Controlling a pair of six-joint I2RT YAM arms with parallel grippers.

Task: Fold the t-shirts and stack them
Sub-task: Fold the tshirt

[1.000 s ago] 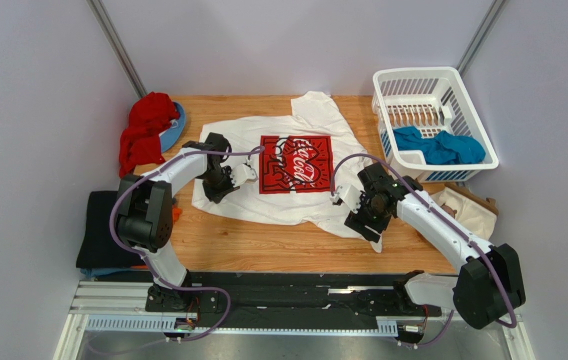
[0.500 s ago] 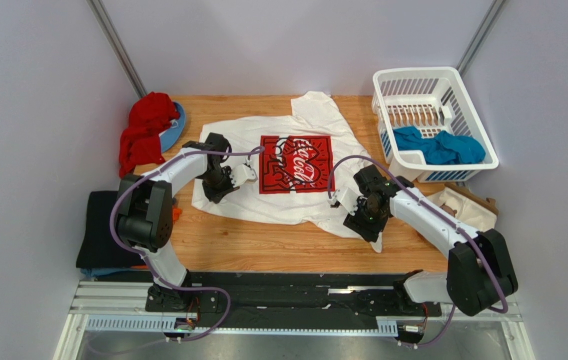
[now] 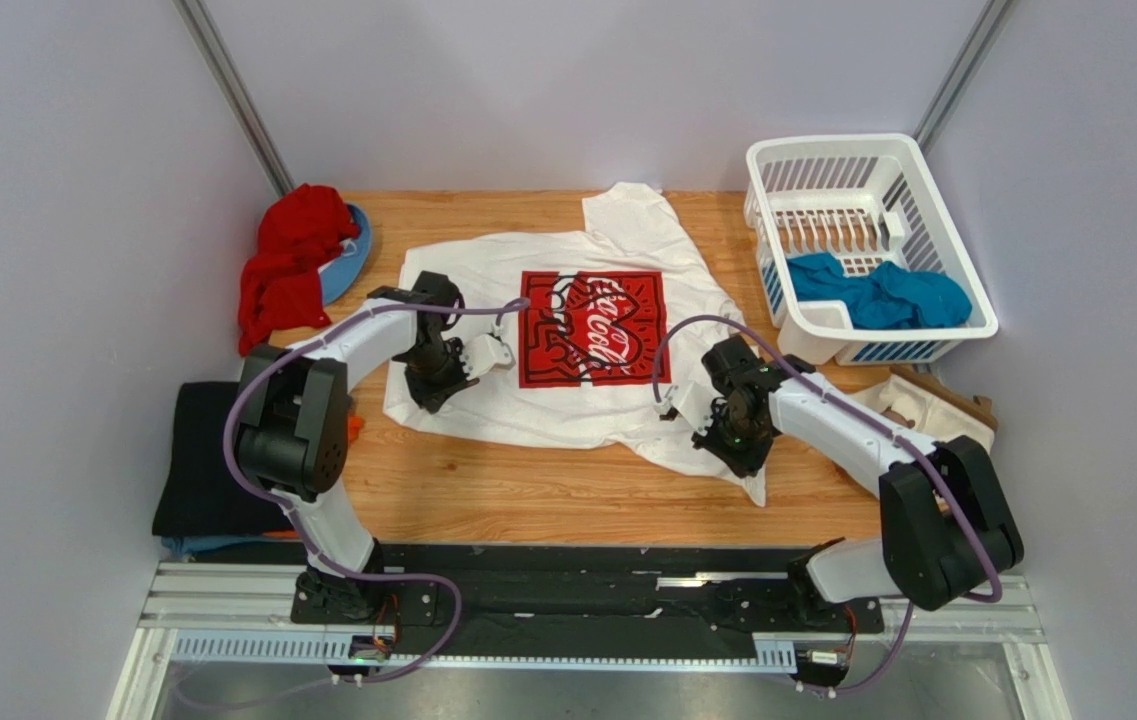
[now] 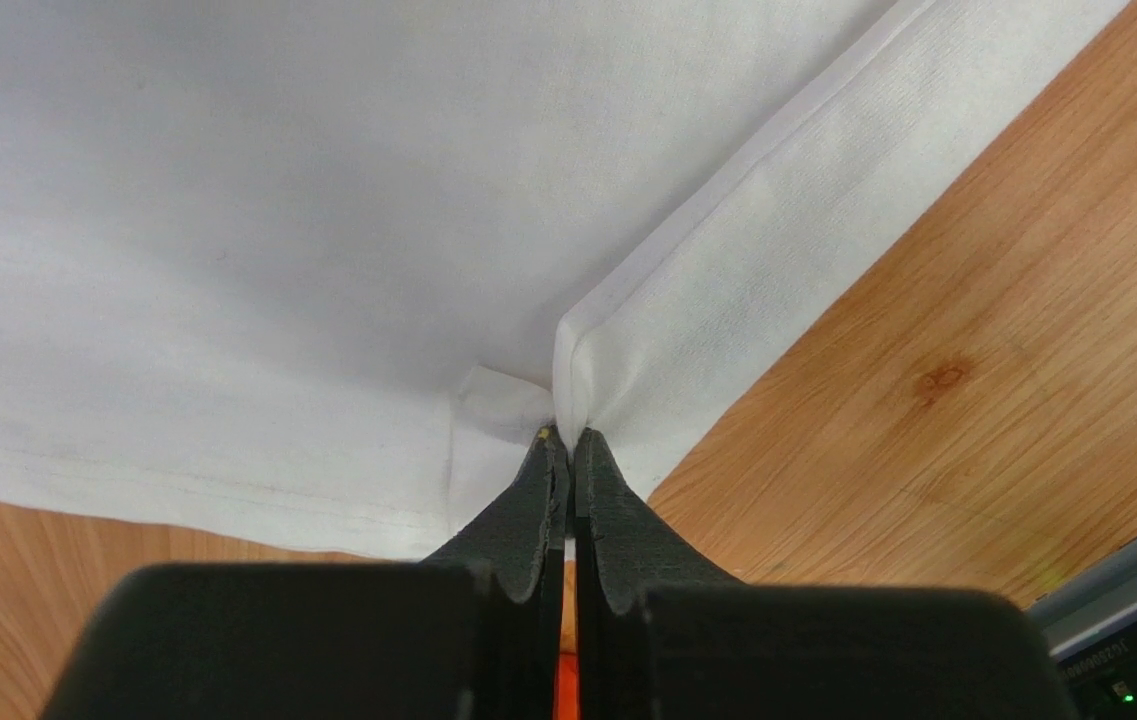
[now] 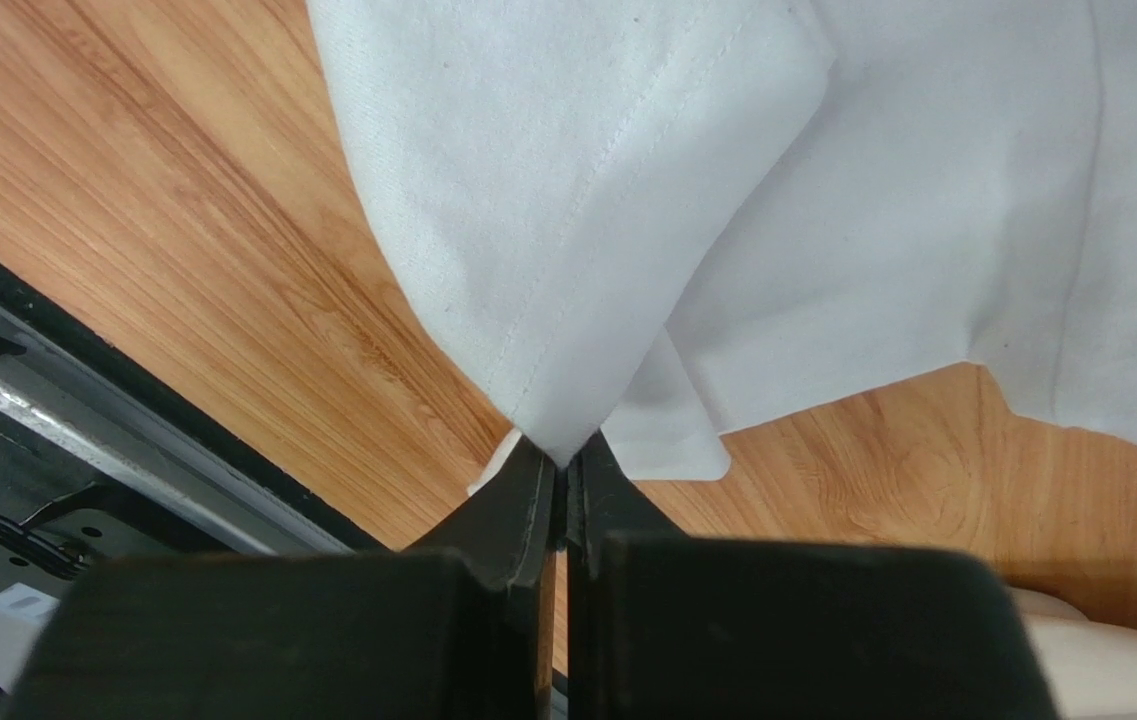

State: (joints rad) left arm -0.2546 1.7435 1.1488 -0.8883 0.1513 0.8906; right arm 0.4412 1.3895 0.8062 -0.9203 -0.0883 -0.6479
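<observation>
We are working on the white t-shirt [image 3: 529, 408], which is lying spread across the middle of the wooden table [image 3: 559, 503] with its red square print [image 3: 591, 327] facing up. Our left gripper [image 4: 570, 444] is sitting at the shirt's near left edge, and its fingers are clenched together on a fold of the hem. In the left wrist view the doubled white band is running straight into our fingertips, with bare wood showing to the right of it. Our right gripper [image 5: 565, 459] is sitting at the shirt's near right corner. Its fingers are likewise clamped tight, pinching a pointed corner of stitched hem, with a second flap of white cloth lying just behind it on the wood. From above, both of our arms are reaching inward over the table, one on each side of the print.

Around the shirt, a white plastic basket [image 3: 965, 324] is standing at the far right of the table and is holding a crumpled teal t-shirt [image 3: 890, 296]. A red cloth [image 3: 289, 267] is lying bunched at the far left corner, partly on something blue [image 3: 359, 245]. A black t-shirt [image 3: 199, 465] is lying beside the table's near left edge. A cream bag [image 3: 932, 417] is lying at the right, near the basket's front.
</observation>
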